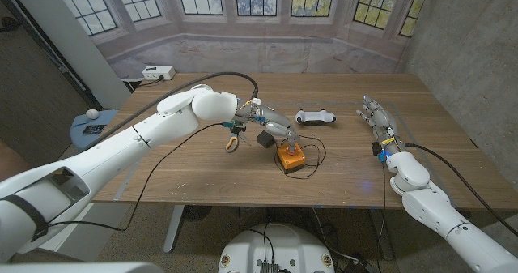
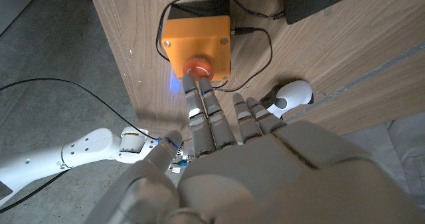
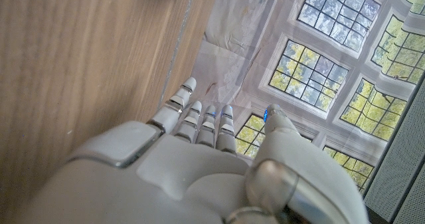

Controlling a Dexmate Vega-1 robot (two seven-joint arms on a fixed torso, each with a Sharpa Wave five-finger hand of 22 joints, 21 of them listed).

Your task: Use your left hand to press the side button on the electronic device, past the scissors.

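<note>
Your target is the orange box (image 1: 290,157) at table centre, front half, squat and square, with a red round button (image 2: 194,68) on one face and a black cable (image 2: 255,44) looping off it. Left wrist view shows your left hand's fingertips (image 2: 199,84) touching that red button. The scissors (image 1: 232,142), yellow-handled, lie at the box's 9 o'clock, near it, under your left arm.

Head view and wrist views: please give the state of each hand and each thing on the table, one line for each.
left hand: fingers stretched out, fingertips at the red button
orange box: upright on the table, cable plugged in
right hand: open, holding nothing, fingers straight
scissors: lying on the table, not held
white controller: lying on the table, untouched
black block: on the table beside the left hand
</note>
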